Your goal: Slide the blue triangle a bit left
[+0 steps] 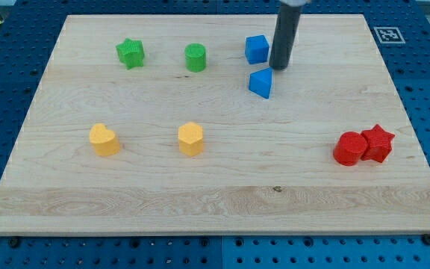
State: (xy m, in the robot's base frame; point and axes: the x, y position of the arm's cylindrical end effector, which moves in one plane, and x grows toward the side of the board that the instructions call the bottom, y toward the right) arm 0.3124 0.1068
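Note:
The blue triangle (260, 83) lies on the wooden board (215, 187) right of centre, near the view's top. My tip (278, 68) stands just above and to the right of it, very close to its upper right edge. A blue cube (257, 49) sits just left of the rod, above the triangle.
A green star (131, 53) and a green cylinder (195, 57) lie at the upper left. A yellow heart (104, 140) and a yellow hexagon (190, 138) lie left of centre. A red cylinder (349, 148) touches a red star (378, 143) at the right.

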